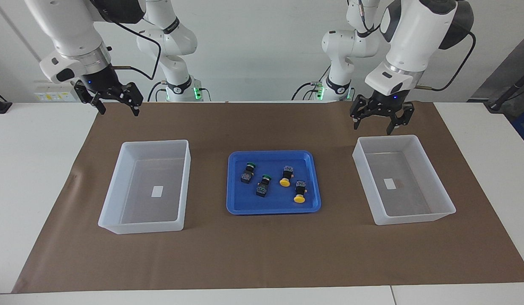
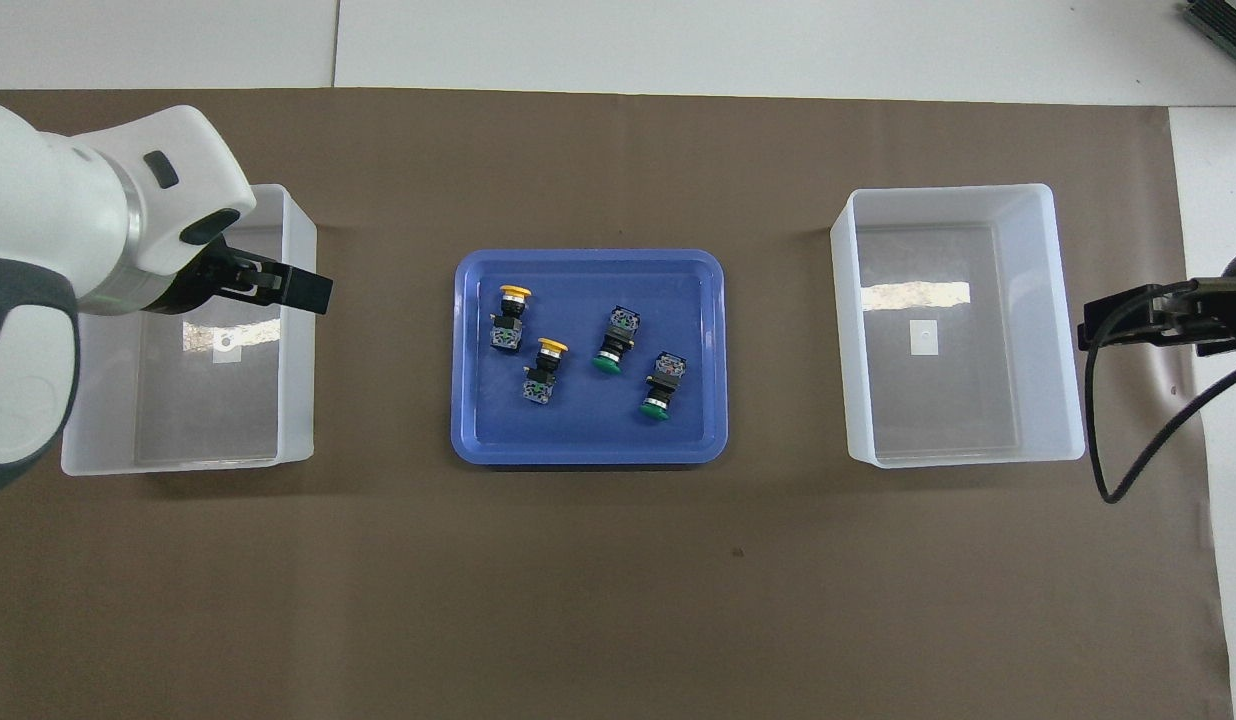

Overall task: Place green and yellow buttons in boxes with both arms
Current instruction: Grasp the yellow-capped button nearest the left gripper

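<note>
Two green buttons (image 1: 247, 171) (image 1: 263, 185) and two yellow buttons (image 1: 286, 178) (image 1: 299, 193) lie on their sides in a blue tray (image 1: 272, 209) at the table's middle. From overhead the green pair (image 2: 615, 340) (image 2: 662, 385) and the yellow pair (image 2: 509, 318) (image 2: 545, 370) show on the tray (image 2: 588, 455). My left gripper (image 1: 378, 125) (image 2: 313, 290) hangs open and holds nothing, over the tray-side edge of the clear box (image 1: 414, 218) at the left arm's end. My right gripper (image 1: 119, 109) (image 2: 1093, 328) hangs open and holds nothing, over the mat by the other clear box (image 1: 140, 226).
Both boxes (image 2: 188, 465) (image 2: 968, 455) hold only a small white label each. A brown mat (image 1: 262, 254) covers the table. A black cable (image 2: 1128, 440) loops down from the right arm beside its box.
</note>
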